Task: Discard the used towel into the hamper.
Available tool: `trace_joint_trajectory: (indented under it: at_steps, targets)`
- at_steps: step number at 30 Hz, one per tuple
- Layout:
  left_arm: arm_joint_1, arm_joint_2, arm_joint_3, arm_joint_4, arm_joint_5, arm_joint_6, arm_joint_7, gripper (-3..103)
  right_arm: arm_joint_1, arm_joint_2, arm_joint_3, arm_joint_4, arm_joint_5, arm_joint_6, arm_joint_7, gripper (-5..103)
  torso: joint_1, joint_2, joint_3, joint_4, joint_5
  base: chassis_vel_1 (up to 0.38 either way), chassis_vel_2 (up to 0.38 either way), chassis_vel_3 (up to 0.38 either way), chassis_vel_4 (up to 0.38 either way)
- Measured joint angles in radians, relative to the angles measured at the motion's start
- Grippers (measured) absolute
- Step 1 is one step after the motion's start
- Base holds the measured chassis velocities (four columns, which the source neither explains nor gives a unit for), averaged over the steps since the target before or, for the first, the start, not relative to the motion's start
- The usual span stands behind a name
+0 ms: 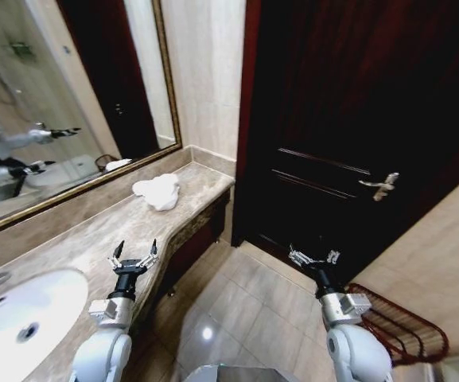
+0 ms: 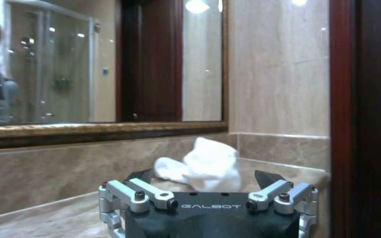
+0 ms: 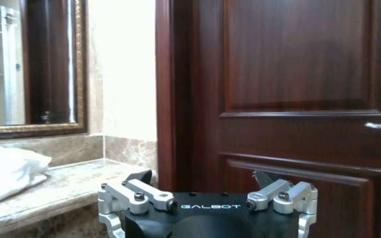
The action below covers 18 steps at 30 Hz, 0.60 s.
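Head view: crumpled white towel lies at the far end of the beige marble counter, near its back edge. Dark reddish-brown wire hamper sits on the floor, right. Left gripper and right gripper, both marked "GALBOT", hover with jaws open, empty.

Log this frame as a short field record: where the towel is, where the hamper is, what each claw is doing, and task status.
towel: white, crumpled, lying on the marble counter near its far end
hamper: on the floor by the robot's right, beside the dark door
left claw: open, empty, above the counter edge, short of the towel
right claw: open, empty, over the floor tiles facing the door
status: towel not yet picked up
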Motion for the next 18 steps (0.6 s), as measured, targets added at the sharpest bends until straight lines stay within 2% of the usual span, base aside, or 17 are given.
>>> trace_joint_trajectory:
  at_steps: [6,18]
  targets:
    - [-0.002,0.001,-0.001,0.006,0.003,-0.028,-0.001,100,0.005,0.0,0.001,0.005,-0.005,-0.005,-0.011,100,0.001,0.0,0.0,-0.0001,0.0,0.042,0.043,0.04,0.041]
    - [-0.002,0.001,-0.001,0.009,0.006,-0.031,-0.001,100,0.005,0.0,0.002,0.007,-0.008,-0.007,-0.022,100,0.001,0.0,0.0,-0.0001,0.0002,-0.008,0.004,0.013,-0.008]
